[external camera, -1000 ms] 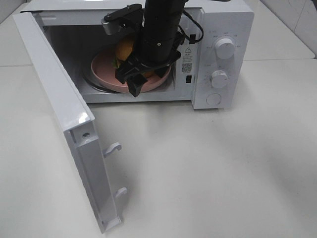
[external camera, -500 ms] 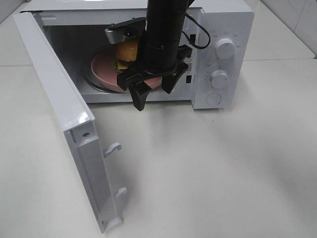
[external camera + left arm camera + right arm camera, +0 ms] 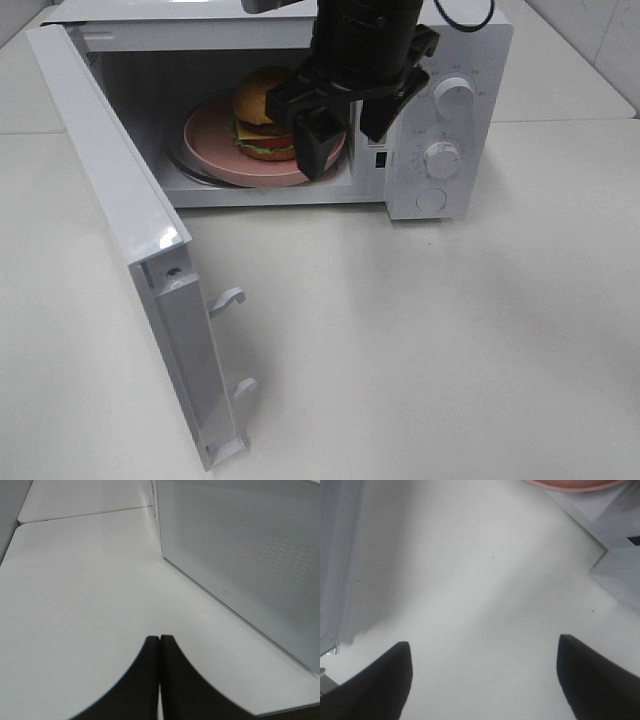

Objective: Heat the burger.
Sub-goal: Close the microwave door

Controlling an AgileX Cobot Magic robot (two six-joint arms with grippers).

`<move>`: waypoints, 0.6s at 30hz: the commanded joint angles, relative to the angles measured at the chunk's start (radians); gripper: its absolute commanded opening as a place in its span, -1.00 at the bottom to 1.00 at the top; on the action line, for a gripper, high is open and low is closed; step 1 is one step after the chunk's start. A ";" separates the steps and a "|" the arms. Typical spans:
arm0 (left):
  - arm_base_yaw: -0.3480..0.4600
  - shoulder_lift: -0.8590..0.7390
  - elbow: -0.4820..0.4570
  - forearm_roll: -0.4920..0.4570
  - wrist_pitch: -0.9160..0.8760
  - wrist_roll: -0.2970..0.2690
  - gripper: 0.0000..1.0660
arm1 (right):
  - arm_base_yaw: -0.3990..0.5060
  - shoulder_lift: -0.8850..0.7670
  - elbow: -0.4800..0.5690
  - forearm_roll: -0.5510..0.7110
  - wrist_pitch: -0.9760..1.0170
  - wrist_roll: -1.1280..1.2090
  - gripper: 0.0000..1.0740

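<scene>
On your white table [image 3: 450,330], the burger [image 3: 262,115] sits on its pink plate [image 3: 215,150] inside the microwave [image 3: 470,60], so loading looks done. Your right gripper [image 3: 345,135] hangs spread and empty at its near side; the left gripper [image 3: 159,680] is pressed together. Left to do: close the door [image 3: 110,200], set the dials [image 3: 442,158].
</scene>
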 commanded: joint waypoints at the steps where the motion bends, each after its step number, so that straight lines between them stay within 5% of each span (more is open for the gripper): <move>1: -0.005 -0.019 0.001 -0.008 -0.010 -0.002 -1.00 | -0.055 -0.092 0.084 -0.031 0.033 0.039 0.39; 18: -0.005 -0.019 0.001 -0.008 -0.010 -0.002 -1.00 | -0.487 -0.479 0.379 -0.030 0.033 0.148 0.39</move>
